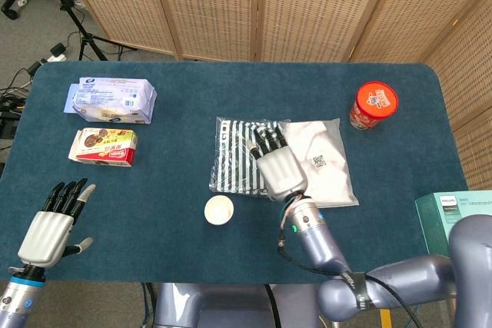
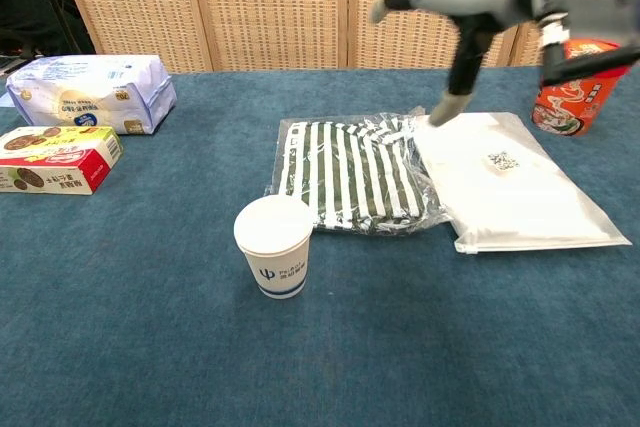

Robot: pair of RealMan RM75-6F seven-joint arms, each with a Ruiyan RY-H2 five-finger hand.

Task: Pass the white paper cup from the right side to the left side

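A: Cup location?
B: White paper cup (image 1: 219, 210) stands upright on the blue table (image 1: 384, 190), near the front edge, roughly centre. In the chest view the cup (image 2: 274, 245) sits just in front of the striped bag, apart from it. Nothing touches it.

A: Right hand?
B: Right hand (image 1: 277, 163) hovers over the packets, above and to the right of the cup, fingers stretched out and slightly apart, holding nothing. Chest view shows the same hand (image 2: 455, 7) high up, one finger pointing down toward the packets.

A: Left hand?
B: Left hand (image 1: 55, 222) at the front-left corner of the table, fingers extended and spread, thumb out to the side, empty. Well apart from the cup. Head view only.

A: Other stuff?
B: Striped garment in a clear bag (image 1: 238, 155), overlapped on its right by a white bagged packet with a label (image 1: 327, 163). Red instant noodle cup (image 1: 373, 107) back right. Blue-white tissue pack (image 1: 111, 101) back left, red-and-yellow snack box (image 1: 105, 147) just in front of it. Teal-and-white box (image 1: 453, 217) at the right edge. Wicker screen (image 1: 261, 5) behind the table.
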